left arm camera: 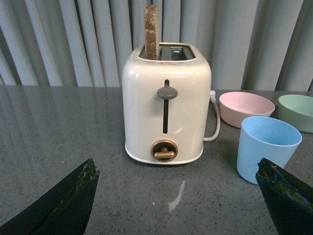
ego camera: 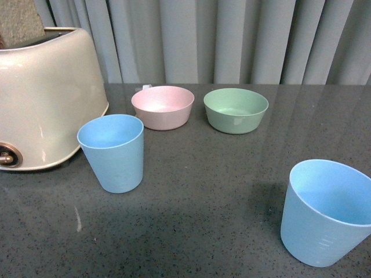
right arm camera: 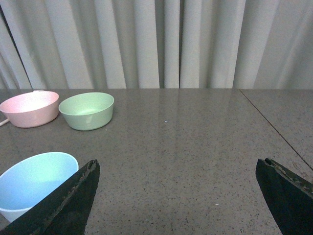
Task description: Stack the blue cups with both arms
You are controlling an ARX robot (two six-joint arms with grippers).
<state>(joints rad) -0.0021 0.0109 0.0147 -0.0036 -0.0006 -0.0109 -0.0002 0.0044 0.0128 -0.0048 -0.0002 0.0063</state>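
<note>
Two light-blue cups stand upright and apart on the dark speckled counter. One blue cup (ego camera: 113,152) is at the left beside the toaster; the other blue cup (ego camera: 327,211) is at the near right edge of the front view. Neither arm shows in the front view. My left gripper (left arm camera: 178,171) is open, low over bare counter, with the left cup (left arm camera: 266,148) just beyond one finger. My right gripper (right arm camera: 178,169) is open over bare counter, and the right cup (right arm camera: 34,183) sits just outside one finger. Nothing is between either pair of jaws.
A cream toaster (ego camera: 40,98) with a slice of toast (left arm camera: 151,30) stands at the far left. A pink bowl (ego camera: 163,106) and a green bowl (ego camera: 236,109) sit at the back. Grey curtains hang behind the counter. A seam (right arm camera: 274,127) crosses the counter at the right.
</note>
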